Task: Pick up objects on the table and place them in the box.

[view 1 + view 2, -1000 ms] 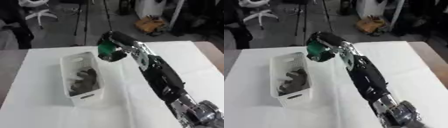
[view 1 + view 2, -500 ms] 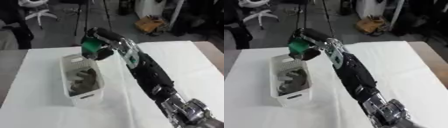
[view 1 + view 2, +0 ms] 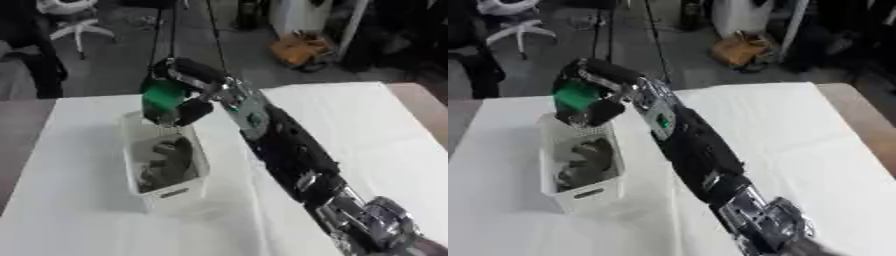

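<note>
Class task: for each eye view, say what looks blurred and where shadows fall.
Left eye view: the right robot hand and green object are smeared, edges soft; the white box casts a faint shadow on the tablecloth. Right eye view: same softness, dark items inside the box indistinct.

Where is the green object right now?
The green object is held in the right hand, in the upper left of the left eye view, above the far end of the white box on the table's left side.

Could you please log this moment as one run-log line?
right hand: shut on green object | position: over far end of white box | box: holds dark items | left hand: not in view
</note>
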`<state>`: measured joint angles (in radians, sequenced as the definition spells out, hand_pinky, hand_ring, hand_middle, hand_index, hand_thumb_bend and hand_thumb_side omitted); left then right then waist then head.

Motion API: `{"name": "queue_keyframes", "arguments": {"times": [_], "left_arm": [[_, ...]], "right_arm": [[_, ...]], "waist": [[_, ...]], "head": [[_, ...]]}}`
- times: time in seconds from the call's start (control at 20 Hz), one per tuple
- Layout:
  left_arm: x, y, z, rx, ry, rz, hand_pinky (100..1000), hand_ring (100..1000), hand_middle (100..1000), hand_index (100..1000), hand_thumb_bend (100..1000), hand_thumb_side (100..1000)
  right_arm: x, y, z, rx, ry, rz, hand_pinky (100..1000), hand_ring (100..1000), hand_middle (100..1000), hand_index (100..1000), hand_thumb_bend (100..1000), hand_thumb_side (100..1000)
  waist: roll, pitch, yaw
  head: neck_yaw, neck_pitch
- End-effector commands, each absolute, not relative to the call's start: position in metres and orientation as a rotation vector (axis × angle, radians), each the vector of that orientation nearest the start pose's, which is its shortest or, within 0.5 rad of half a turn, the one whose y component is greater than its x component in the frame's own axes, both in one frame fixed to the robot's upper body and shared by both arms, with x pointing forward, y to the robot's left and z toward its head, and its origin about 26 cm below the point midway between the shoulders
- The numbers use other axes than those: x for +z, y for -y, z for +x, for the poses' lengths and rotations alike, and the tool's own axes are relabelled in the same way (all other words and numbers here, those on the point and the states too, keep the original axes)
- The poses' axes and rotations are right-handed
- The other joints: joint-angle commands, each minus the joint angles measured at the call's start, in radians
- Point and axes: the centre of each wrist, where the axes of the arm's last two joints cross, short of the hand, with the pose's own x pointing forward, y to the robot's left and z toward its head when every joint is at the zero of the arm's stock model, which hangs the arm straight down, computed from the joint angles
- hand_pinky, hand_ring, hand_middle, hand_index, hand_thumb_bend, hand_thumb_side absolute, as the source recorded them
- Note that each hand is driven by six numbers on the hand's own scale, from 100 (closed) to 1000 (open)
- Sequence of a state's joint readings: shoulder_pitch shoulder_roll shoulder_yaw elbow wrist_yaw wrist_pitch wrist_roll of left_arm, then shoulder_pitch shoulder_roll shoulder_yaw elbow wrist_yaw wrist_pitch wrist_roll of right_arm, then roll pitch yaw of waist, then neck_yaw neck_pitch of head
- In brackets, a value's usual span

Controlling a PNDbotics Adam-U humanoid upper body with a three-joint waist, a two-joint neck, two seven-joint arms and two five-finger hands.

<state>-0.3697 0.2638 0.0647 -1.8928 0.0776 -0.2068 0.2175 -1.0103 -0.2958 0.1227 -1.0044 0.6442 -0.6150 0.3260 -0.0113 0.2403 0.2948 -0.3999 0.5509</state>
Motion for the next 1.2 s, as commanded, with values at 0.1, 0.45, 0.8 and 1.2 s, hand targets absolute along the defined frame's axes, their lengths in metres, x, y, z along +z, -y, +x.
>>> {"name": "queue_keyframes", "arguments": {"times": [0.1, 0.45, 0.8, 1.2], "left_arm": [[0.205, -0.268, 0.322, 0.010, 2.501, 0.159, 430, 865, 907, 880, 493, 1000], [0.205, -0.268, 0.322, 0.011, 2.500, 0.160, 430, 865, 907, 880, 493, 1000], [0.205, -0.268, 0.322, 0.011, 2.501, 0.159, 430, 865, 906, 880, 494, 1000], [0.205, -0.268, 0.322, 0.010, 2.501, 0.160, 431, 865, 906, 879, 494, 1000]], "right_arm": [[0.230, 0.199, 0.481, -2.144, -2.763, 0.586, 162, 205, 520, 734, 100, 163], [0.219, 0.200, 0.483, -2.194, -2.713, 0.625, 161, 205, 523, 736, 100, 151], [0.219, 0.199, 0.484, -2.180, -2.718, 0.635, 161, 204, 523, 735, 100, 151], [0.220, 0.197, 0.484, -2.181, -2.690, 0.626, 316, 327, 600, 787, 105, 369]], "waist": [[0.015, -0.048, 0.001], [0.014, -0.047, 0.000], [0.015, -0.049, -0.003], [0.014, -0.050, -0.004]], "head": [[-0.003, -0.010], [-0.004, -0.010], [-0.004, -0.012], [-0.004, -0.012]]}}
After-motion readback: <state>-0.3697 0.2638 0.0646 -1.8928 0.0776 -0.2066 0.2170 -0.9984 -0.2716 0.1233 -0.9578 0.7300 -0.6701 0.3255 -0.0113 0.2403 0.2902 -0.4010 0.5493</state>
